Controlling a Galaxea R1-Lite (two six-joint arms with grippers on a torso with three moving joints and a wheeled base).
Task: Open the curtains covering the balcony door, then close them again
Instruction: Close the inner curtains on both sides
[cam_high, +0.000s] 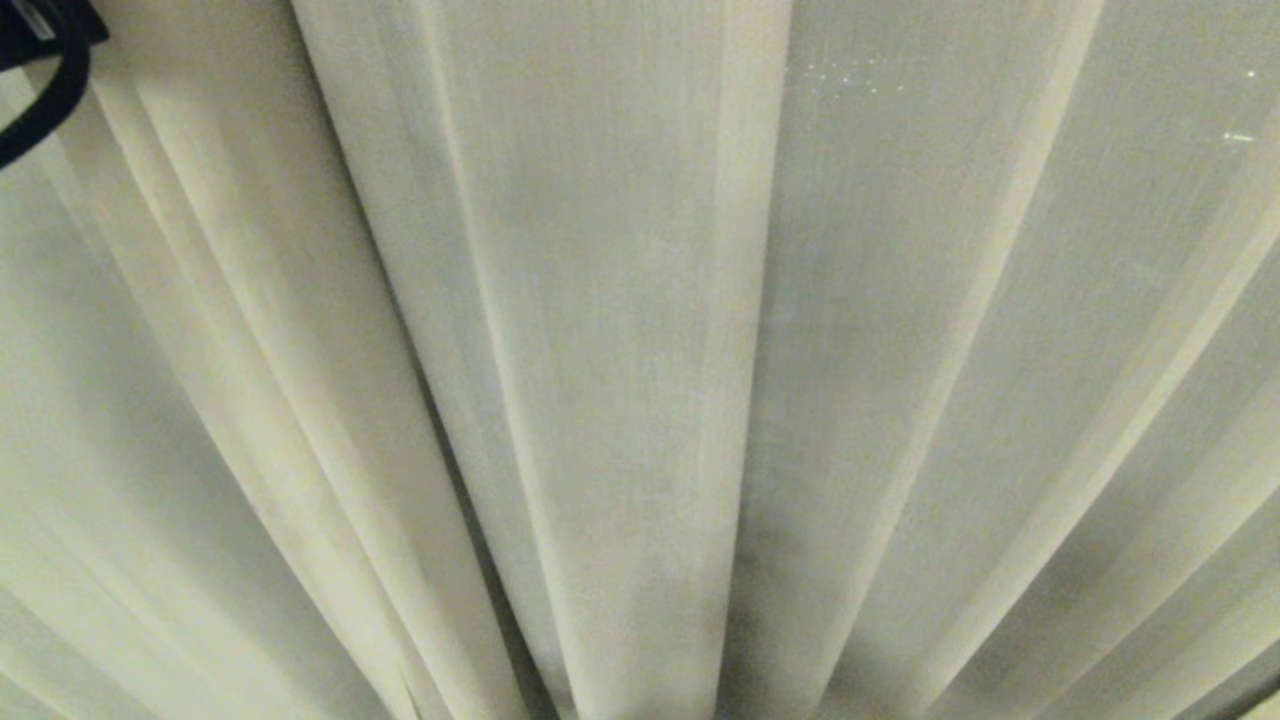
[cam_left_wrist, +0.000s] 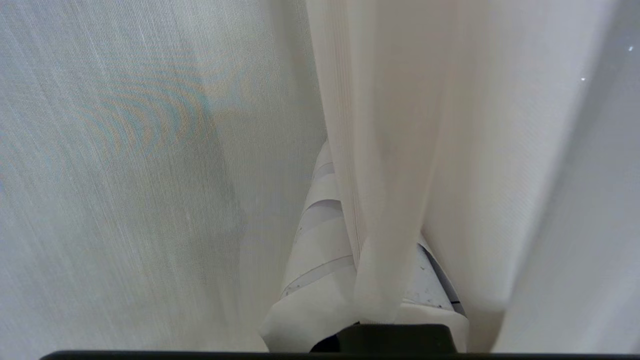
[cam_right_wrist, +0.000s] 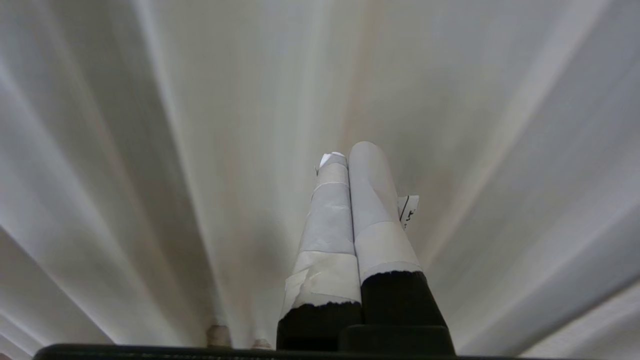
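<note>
Cream fabric fills every view from edge to edge; no floor, wall or glass is seen behind it. The curtains (cam_high: 620, 380) are drawn across the whole head view, with their long pleats running lengthwise from the top of that view down toward its bottom edge, where the folds converge. A hemmed straight edge (cam_high: 745, 300) is seen running along the same axis near the middle. A dark loop of cable (cam_high: 45, 95) hangs in the upper left corner of the head view, in front of the cloth.

A bunched fold of the curtains (cam_left_wrist: 385, 210) is pinched between the tape-wrapped fingers (cam_left_wrist: 320, 250) of the left gripper (cam_left_wrist: 380, 280), the jaws being closed on the fabric, which covers most of them.

The right gripper (cam_right_wrist: 347, 165) is held just before the pleats with its taped fingers (cam_right_wrist: 330, 225) pressed together and nothing between them.
</note>
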